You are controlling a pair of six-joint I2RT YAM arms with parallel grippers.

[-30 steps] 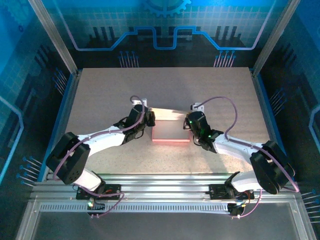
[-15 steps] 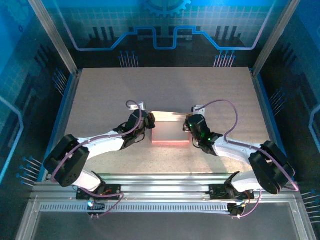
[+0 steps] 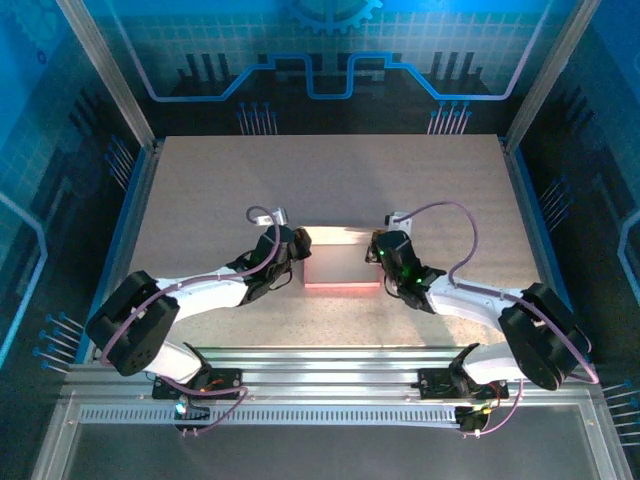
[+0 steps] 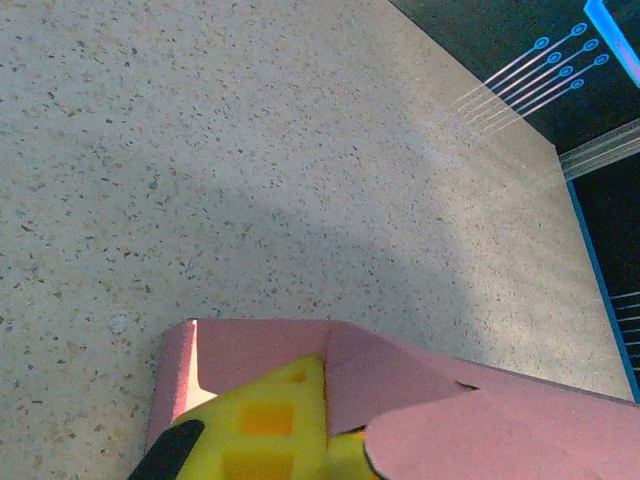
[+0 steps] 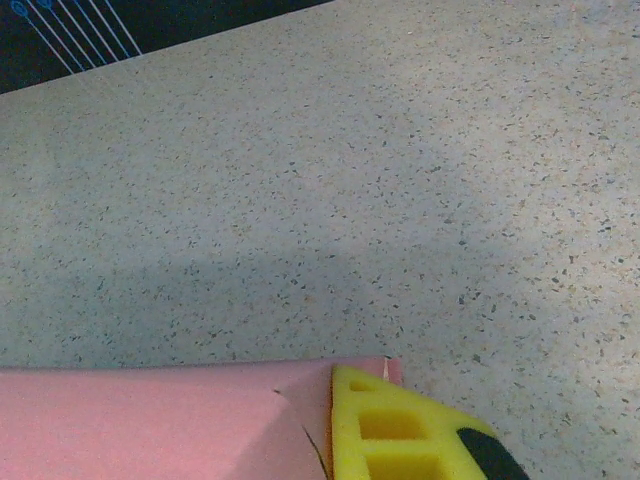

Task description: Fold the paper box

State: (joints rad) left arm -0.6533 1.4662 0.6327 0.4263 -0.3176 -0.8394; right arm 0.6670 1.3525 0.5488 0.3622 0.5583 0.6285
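The paper box (image 3: 342,262) lies mid-table as a shallow pink rectangle with a pale back flap. My left gripper (image 3: 298,248) is at its left end and my right gripper (image 3: 378,250) at its right end. In the left wrist view, two yellow fingers (image 4: 265,425) sit close together inside the box's corner (image 4: 260,345), a thin fold line between them, and a rounded pink flap (image 4: 480,440) covers part of them. In the right wrist view, one yellow finger (image 5: 400,430) presses against the box's end wall (image 5: 200,420). The other finger is hidden behind the cardboard.
Speckled beige tabletop (image 3: 330,180) stretches beyond the box toward the back wall. Blue rails (image 3: 128,230) border the table's sides. A metal rail with both arm bases (image 3: 330,380) runs along the near edge.
Both grippers have edged slightly toward me, and the left wrist has turned a little. The pale back flap now looks narrower. The box itself has slid slightly toward me.
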